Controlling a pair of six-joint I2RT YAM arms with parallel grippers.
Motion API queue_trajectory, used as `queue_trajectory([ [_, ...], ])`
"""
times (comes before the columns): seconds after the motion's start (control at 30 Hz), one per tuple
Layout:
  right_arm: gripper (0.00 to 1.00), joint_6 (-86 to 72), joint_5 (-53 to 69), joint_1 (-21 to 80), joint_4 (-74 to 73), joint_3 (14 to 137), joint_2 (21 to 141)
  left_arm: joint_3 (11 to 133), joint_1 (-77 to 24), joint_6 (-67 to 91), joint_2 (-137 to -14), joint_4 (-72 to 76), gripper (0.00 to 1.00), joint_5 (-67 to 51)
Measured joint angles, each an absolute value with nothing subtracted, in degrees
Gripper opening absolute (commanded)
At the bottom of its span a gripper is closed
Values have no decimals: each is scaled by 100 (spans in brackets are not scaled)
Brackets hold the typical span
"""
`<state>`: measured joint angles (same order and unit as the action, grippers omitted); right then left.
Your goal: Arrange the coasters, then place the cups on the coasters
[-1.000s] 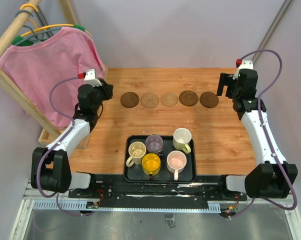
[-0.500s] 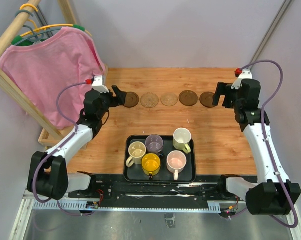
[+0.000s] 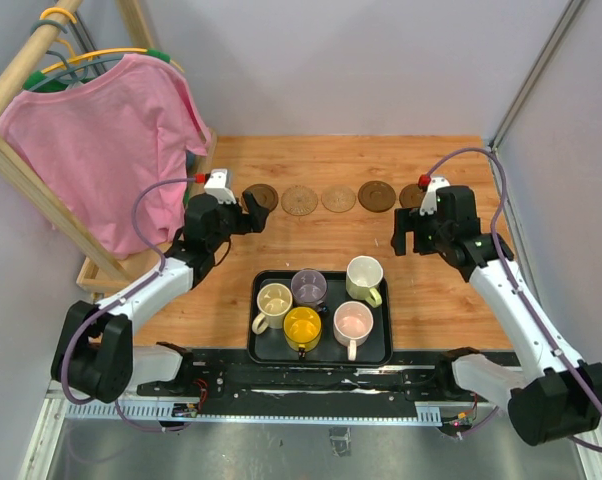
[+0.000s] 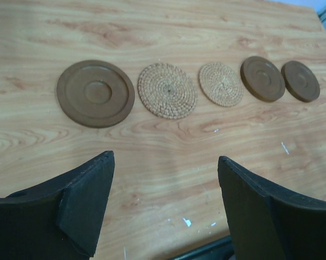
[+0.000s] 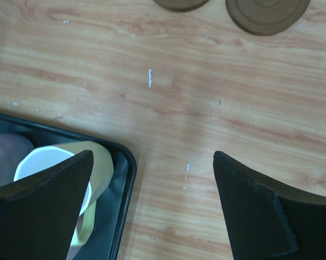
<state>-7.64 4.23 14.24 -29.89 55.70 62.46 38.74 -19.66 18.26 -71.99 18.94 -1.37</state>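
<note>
You're hovering left hand (image 4: 165,206) and right hand (image 5: 152,206) spread, empty, right one near the yellow-green cup (image 5: 54,173), likely next since coasters (image 3: 338,198) are lying rowed.

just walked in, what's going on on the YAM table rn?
The coasters are laid out: five in a row across the far side of the table, three dark brown and two woven tan. All five mugs sit in the black tray by the arm bases, none on a coaster yet. Neither arm holds anything. The left fingers are open, facing the leftmost coaster. The right fingers are open above bare wood by the tray's corner, near the pale yellow-green mug.
</note>
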Motion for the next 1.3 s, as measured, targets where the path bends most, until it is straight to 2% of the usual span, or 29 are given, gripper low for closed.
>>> queue_trajectory([
  [0.4, 85, -945, 1087, 2213, -3201, 4851, 5177, 3588, -2086, 1802, -6945, 1684, 81, -36],
  [0.7, 74, -1175, 1269, 2620, -3247, 4307, 4707, 3503, -2134, 1817, -6936, 1756, 81, 102],
  [0.87, 69, -1299, 1267, 2810, -3267, 4158, 4676, 3345, -2167, 1874, -6882, 1793, 81, 141],
  [1.3, 61, -1413, 978, 3293, -3192, 3990, 5146, 3306, -2233, 1959, -6860, 1780, 81, 237],
])
